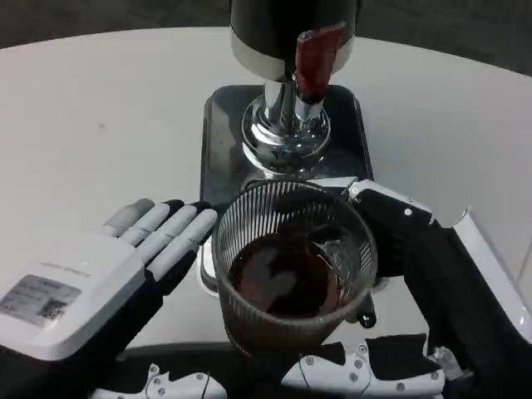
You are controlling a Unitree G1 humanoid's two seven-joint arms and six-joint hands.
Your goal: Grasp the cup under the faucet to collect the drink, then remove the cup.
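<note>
Holding: our right hand (391, 241), fingers wrapped on the cup (291, 266), keeping it level.
Cup: dark drink inside, near the counter's front edge, clear of the faucet (316, 62).
Left hand (108, 266): fingers apart, beside it.

The setting reads as a robot test or demonstration station rather than a home kitchen. A bare white round table (100, 108) carries only a drink dispenser (287, 50) with a red tap lever (316, 58) and a chrome base (285, 133), mounted on a dark tray (220, 150). Grey floor shows beyond the table edge. The type of room around it cannot be determined.
</note>
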